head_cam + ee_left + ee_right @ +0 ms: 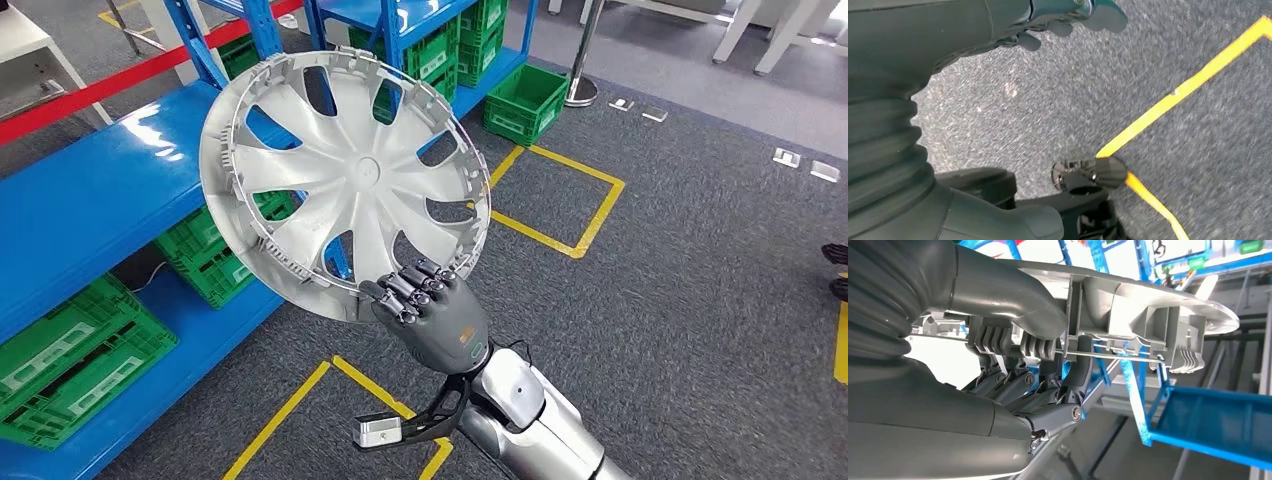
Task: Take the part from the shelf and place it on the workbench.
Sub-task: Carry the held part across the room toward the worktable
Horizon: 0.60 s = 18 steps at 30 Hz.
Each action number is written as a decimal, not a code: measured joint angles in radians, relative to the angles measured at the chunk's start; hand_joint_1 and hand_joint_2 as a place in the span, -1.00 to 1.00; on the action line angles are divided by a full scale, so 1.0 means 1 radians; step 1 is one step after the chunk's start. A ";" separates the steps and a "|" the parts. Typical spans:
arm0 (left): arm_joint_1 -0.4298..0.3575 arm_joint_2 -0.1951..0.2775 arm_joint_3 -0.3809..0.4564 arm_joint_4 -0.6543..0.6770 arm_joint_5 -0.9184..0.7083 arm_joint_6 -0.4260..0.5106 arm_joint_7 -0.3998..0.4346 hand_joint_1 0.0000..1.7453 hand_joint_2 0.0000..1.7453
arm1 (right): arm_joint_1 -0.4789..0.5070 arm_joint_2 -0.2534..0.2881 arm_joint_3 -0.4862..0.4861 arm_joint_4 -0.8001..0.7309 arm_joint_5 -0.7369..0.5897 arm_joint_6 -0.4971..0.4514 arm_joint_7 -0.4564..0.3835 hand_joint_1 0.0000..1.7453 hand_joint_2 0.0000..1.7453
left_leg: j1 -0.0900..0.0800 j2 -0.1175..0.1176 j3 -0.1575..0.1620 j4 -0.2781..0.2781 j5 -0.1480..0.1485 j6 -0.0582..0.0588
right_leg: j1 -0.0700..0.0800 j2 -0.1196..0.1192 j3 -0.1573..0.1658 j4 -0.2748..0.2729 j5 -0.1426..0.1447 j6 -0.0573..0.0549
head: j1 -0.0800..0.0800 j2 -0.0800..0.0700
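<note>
Right hand [432, 310] grips wheel cover [345, 180] by its lower rim, disc tilted above the fingers, clear of blue shelf [90, 215] edge. Open carpet right of hand. Left hand [1068, 17]: empty.

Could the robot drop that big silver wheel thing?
Maybe. The right hand grips the wheel cover only at its lower rim, so the wide disc could tip or slip out. It also hangs close to the blue shelf and could bump it when the robot turns.
</note>
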 joint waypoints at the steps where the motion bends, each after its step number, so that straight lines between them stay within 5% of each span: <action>1: 0.000 0.002 0.000 0.000 -0.001 0.001 0.007 -1.00 1.00 | -0.001 0.000 0.000 0.001 -0.002 -0.002 -0.003 1.00 1.00 | -0.003 0.008 0.000 0.004 -0.006 -0.005 | 0.000 -0.003 -0.003 0.001 -0.002 -0.012 | -0.003 0.000; 3: 0.000 0.003 0.000 0.000 -0.002 0.001 0.019 -1.00 1.00 | -0.002 -0.001 0.001 0.003 -0.006 -0.006 -0.005 1.00 1.00 | 0.000 0.020 0.006 0.005 -0.012 -0.011 | 0.000 0.023 -0.010 0.005 -0.001 -0.032 | -0.009 0.000; 5: 0.000 0.004 0.000 0.000 -0.004 0.003 0.024 -1.00 1.00 | -0.004 -0.001 0.001 0.005 -0.008 -0.010 -0.005 1.00 1.00 | 0.005 -0.018 -0.002 0.036 -0.044 -0.018 | 0.001 0.045 -0.016 0.007 0.002 -0.045 | -0.011 0.000; 7: 0.002 0.004 0.001 0.001 -0.005 0.007 0.026 -1.00 1.00 | -0.010 0.000 0.001 0.006 -0.010 -0.011 -0.005 1.00 1.00 | 0.008 -0.079 -0.049 0.146 -0.116 -0.020 | 0.003 0.068 -0.022 0.003 0.010 -0.056 | -0.012 0.000; 9: 0.004 0.004 0.002 0.001 -0.005 0.014 0.027 -1.00 1.00 | -0.015 0.002 0.001 0.007 -0.011 -0.011 -0.005 1.00 1.00 | 0.005 -0.100 -0.108 0.271 -0.169 -0.013 | 0.011 0.096 -0.028 0.002 0.015 -0.064 | -0.013 0.000; 11: 0.005 0.004 0.005 0.002 -0.004 0.023 0.025 -1.00 1.00 | -0.018 0.002 0.001 0.008 -0.012 -0.010 -0.006 1.00 1.00 | -0.003 -0.107 -0.115 0.277 -0.143 0.009 | 0.024 0.128 -0.029 0.001 0.018 -0.068 | -0.013 0.000; 12: 0.004 0.003 0.007 0.002 -0.002 0.027 0.022 -1.00 1.00 | -0.020 0.002 0.001 0.008 -0.012 -0.010 -0.006 1.00 1.00 | -0.011 -0.117 -0.094 0.224 -0.104 0.026 | 0.030 0.144 -0.027 0.001 0.019 -0.070 | -0.012 0.000; 15: 0.001 0.007 0.011 -0.001 0.005 0.033 0.008 -1.00 1.00 | -0.027 0.004 0.001 0.007 -0.013 -0.011 -0.006 1.00 1.00 | -0.036 -0.196 -0.022 0.049 -0.012 0.087 | 0.033 0.183 -0.028 -0.003 0.027 -0.069 | -0.009 0.000; 16: 0.000 0.008 0.013 -0.002 0.006 0.035 0.004 -1.00 1.00 | -0.028 0.005 0.001 0.007 -0.014 -0.012 -0.006 1.00 1.00 | -0.041 -0.212 -0.015 0.028 -0.005 0.098 | 0.028 0.194 -0.031 -0.005 0.031 -0.065 | -0.008 0.000; 18: -0.002 0.007 0.016 -0.003 0.009 0.041 0.000 -1.00 1.00 | -0.027 0.005 0.001 0.006 -0.014 -0.013 -0.006 1.00 1.00 | -0.043 -0.194 -0.006 0.007 0.003 0.102 | 0.022 0.223 -0.036 -0.016 0.042 -0.050 | -0.008 0.000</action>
